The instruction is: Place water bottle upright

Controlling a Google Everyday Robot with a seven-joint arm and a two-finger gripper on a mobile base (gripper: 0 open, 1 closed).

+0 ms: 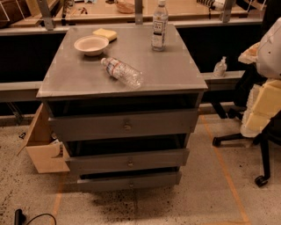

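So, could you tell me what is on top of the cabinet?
A water bottle lying down, an upright bottle, a bowl and a sponge. Nothing there looks covered; the gripper is in view at the right.

The counter [175,66] is a grey metal cabinet with three front drawers: top [127,125], middle [130,161] and bottom [131,182], each ajar. The floor [175,206] is pale speckled stone, marked with orange tape lines [221,169] running off the counter's front right corner. An open cardboard box [44,149] stands against the left edge. A grey ledge [17,85] runs to either side, and a wooden bench [189,9] lies beyond the far edge. Right of the counter is a black wheeled office chair [264,154]. Lighting is warm and dim. The gripper is at the right edge of the camera view.
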